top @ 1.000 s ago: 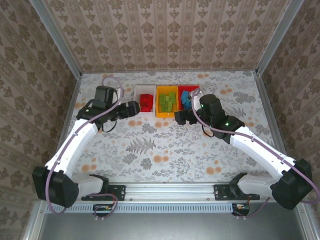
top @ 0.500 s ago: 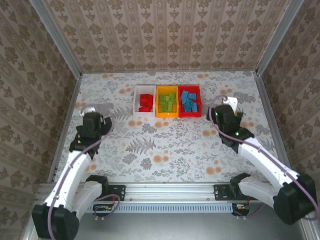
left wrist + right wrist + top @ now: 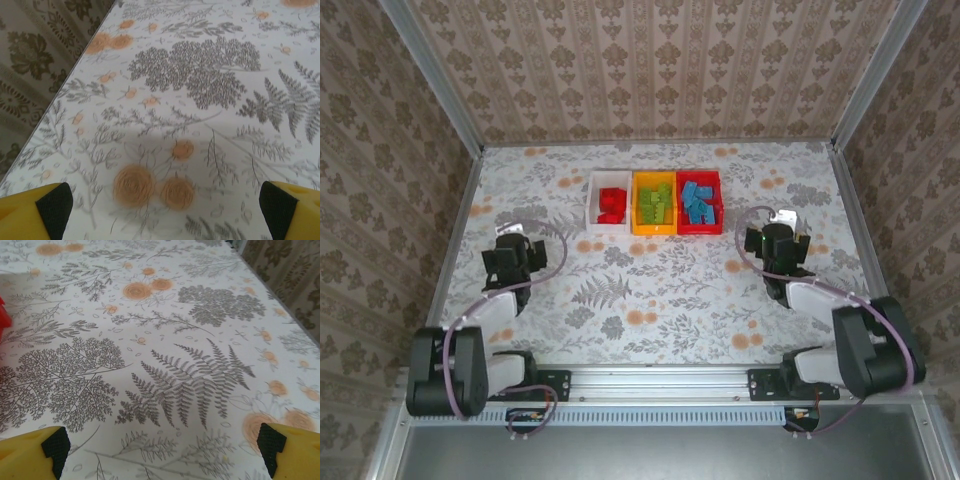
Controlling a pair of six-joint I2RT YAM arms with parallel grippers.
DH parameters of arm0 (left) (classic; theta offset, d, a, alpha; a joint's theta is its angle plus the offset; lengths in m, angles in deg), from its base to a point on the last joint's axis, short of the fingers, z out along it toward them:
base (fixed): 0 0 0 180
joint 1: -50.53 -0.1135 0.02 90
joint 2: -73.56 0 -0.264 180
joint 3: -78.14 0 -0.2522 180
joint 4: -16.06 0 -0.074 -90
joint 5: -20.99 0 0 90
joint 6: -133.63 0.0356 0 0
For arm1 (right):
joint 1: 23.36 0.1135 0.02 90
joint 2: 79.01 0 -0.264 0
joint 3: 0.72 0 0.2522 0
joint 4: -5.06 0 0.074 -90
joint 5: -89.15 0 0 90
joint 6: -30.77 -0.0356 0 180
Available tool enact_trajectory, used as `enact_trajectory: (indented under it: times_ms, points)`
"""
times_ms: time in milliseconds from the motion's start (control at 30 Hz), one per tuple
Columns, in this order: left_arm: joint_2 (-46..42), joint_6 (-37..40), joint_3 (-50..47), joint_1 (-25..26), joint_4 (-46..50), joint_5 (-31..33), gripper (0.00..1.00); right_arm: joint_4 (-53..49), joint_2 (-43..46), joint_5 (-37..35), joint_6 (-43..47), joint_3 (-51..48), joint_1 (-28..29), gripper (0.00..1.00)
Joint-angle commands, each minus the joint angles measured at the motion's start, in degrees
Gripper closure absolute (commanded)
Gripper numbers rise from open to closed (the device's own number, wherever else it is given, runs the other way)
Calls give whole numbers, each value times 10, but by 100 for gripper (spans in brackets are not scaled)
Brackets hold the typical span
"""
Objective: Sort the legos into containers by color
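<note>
Three containers stand side by side at the far middle of the table. The white bin [image 3: 592, 205] holds red legos [image 3: 611, 203], the yellow-orange bin [image 3: 655, 231] holds lime green legos [image 3: 657, 203], and the red bin [image 3: 700, 231] holds blue legos [image 3: 696, 201]. My left gripper [image 3: 512, 260] is at the middle left, well away from the bins. In the left wrist view the left gripper [image 3: 165, 210] is open over bare tablecloth. My right gripper [image 3: 783, 246] is at the middle right; the right wrist view shows the right gripper [image 3: 162, 452] open with nothing between its fingers.
A floral patterned cloth [image 3: 660, 290] covers the table. Metal frame rails and wallpapered walls [image 3: 650, 70] close in the left, right and far sides. A red sliver, the red bin's edge [image 3: 3, 316], shows at the left of the right wrist view.
Both arms have drawn back from the bins toward the near edge and folded up. The left gripper's jaws widened slightly.
</note>
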Motion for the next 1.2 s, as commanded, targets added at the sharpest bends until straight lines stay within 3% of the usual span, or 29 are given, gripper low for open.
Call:
enact_trajectory:
  times_ms: [0,133,200,233,300,333,367,600,1167]
  points:
    - [58,24,28,-5,-131,-41,0,92,-46,66,60,35,-15,0]
    - [153,38,70,-10,-173,-73,0,226,-91,145,28,-11,-80,1]
    - [153,42,59,-12,-188,-89,0,278,-105,160,34,-35,-79,0]
    - [156,42,37,-11,-234,-89,0,340,-118,152,33,-60,-79,0]
    - [181,47,-6,-12,-344,-85,0,347,-99,120,14,-80,-81,0]
    - [186,46,-7,-14,-345,-84,0,371,-104,114,12,-88,-82,0]
    - [175,37,7,-15,-304,-84,0,376,-108,113,14,-88,-82,0]
    - [180,40,12,-12,-300,-78,0,269,-112,99,33,-28,-61,0]
    - [179,42,10,-10,-303,-73,0,288,-110,106,38,-40,-61,0]
